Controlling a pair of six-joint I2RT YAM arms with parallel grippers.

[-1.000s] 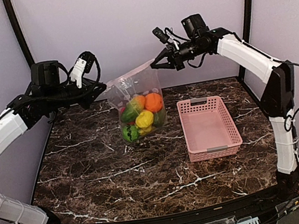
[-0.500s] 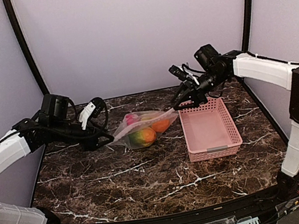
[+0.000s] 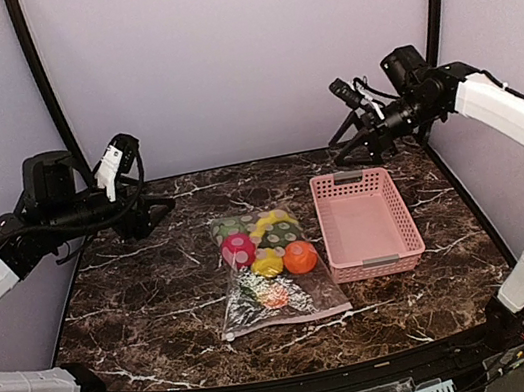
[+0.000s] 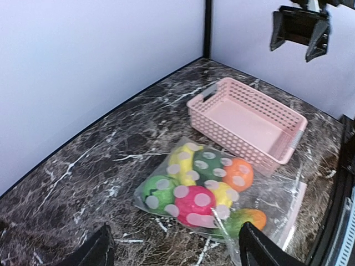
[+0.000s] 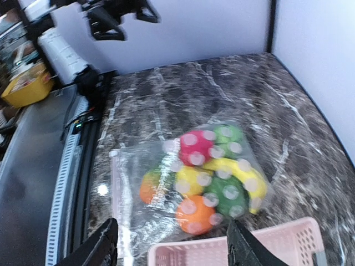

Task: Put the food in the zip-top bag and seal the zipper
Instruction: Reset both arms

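Note:
The zip-top bag (image 3: pixel 291 302) lies flat on the marble table, left of the basket, with nothing holding it. The food sits inside it: a red-pink fruit (image 3: pixel 238 249), a lemon (image 3: pixel 267 264), an orange (image 3: pixel 300 256), a banana (image 4: pixel 180 160), a green pepper (image 4: pixel 156 191), a melon (image 5: pixel 226 194) and a mango (image 4: pixel 249 219). The zipper (image 3: pixel 286 323) runs along the bag's near edge; whether it is pressed shut does not show. My left gripper (image 3: pixel 156 215) hangs open and empty above the table, left of the bag. My right gripper (image 3: pixel 343 147) hangs open and empty above the basket's far end.
An empty pink lattice basket (image 3: pixel 401 222) stands right of the bag, its long side almost touching it. Purple walls close the back and both sides. In the left wrist view the bag (image 4: pixel 277 194) lies below and ahead of my fingers.
Both grippers have opened and let go of the bag. It went from hanging between them to lying flat on the table. Both arms have drawn back and apart.

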